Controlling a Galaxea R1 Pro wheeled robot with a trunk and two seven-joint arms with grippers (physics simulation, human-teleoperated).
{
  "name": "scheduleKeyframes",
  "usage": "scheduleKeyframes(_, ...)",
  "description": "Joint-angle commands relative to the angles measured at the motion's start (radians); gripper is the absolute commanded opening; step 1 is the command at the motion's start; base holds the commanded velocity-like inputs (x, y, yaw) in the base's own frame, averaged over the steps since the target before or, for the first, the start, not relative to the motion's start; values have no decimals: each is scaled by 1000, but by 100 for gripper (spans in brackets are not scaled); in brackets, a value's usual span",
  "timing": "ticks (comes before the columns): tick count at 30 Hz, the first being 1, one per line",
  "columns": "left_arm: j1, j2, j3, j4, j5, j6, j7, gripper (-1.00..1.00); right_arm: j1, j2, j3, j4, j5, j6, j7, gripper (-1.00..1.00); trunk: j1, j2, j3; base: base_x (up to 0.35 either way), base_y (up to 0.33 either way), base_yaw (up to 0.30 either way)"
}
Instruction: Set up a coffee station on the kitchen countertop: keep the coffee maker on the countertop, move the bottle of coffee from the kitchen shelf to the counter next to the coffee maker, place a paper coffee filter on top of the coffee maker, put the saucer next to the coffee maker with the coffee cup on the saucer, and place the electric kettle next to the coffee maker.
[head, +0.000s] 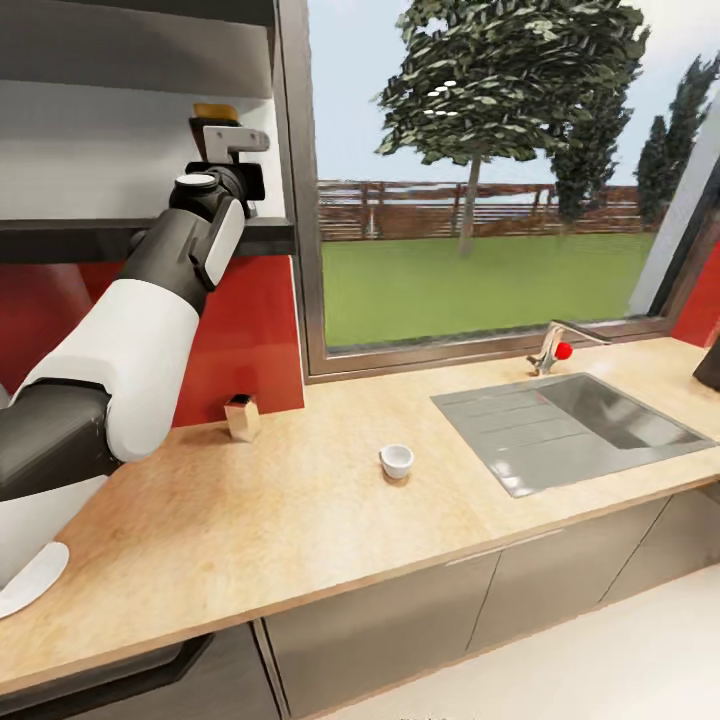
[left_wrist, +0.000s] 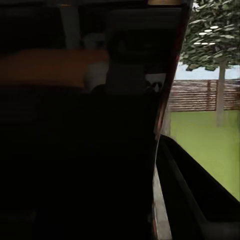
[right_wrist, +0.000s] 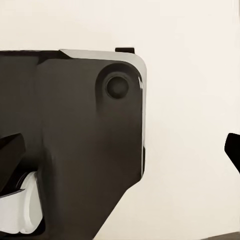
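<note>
Left arm reaches up to the kitchen shelf (head: 150, 235) beside the window.
The left gripper (head: 232, 140) holds the bottle of coffee (head: 215, 113) up in front of that shelf. Below the shelf, the coffee cup (head: 397, 461) stands on the countertop (head: 300, 520), near the sink (head: 570, 425).

The wooden tabletop (head: 300, 510) runs under the window, with a steel sink (head: 570, 425) set into it at about three o'clock and a tap (head: 556, 352) at its back edge. Near the middle stands a small white cup (head: 397, 461), a small shiny box (head: 241, 416) sits at ten o'clock against the red wall, and a white saucer (head: 30, 580) lies at eight o'clock. Above, at eleven o'clock, the left gripper holds a jar with a yellow top (head: 216, 115) in front of a dark shelf.
</note>
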Motion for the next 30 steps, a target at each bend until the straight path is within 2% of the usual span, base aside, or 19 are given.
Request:
scheduleKeyframes(1,-1,1,-4,-2,-6,8,3,-100,-1,0,-9,1,10,-4,3,100,1,-2,-2,0,-7,-283)
scheduleKeyframes(8,-1,1,-4,-2,-6,9,4,-100,-1,0,-8,2,10,-4,4,100,1,-2,-2,0,-114,-283)
scheduleKeyframes(30,0,-1,-4,-1,-5,9,4,-100,-1,1,-7,2,10,-4,4,100,1,-2,-2,0,-216,-283)
